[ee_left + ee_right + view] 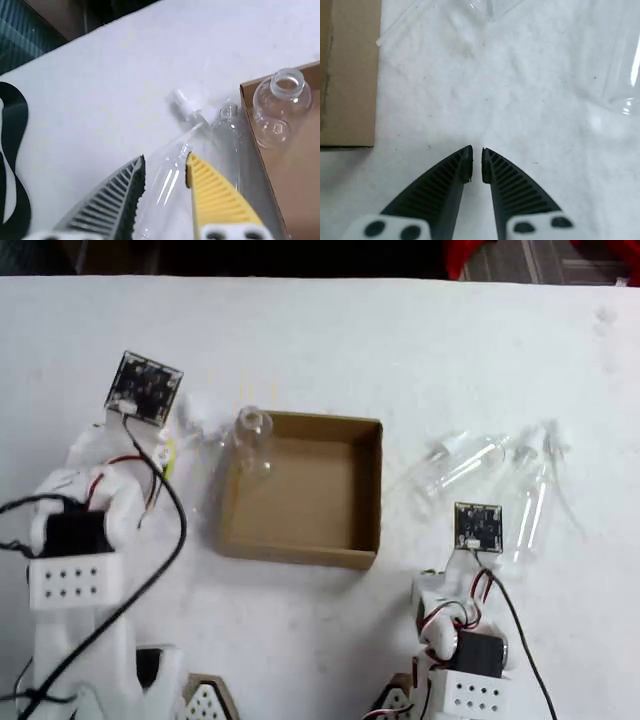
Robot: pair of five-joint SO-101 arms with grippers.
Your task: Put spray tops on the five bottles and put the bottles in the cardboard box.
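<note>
High view: one topless bottle (253,432) stands in the cardboard box (300,552) — other bottles (465,465) lie on the table (400,340). Left gripper (165,159) is open above a lying bottle (162,200); right gripper (476,164) is clenched, empty — most remains.

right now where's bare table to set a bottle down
Free: the wide strip of table beyond the cardboard box, and the patch between the box and the table's near edge. Most of the box floor is bare too. Crowded: clear bottles lie right of the box, and the left pincer sits over more bottles at its left.
</note>
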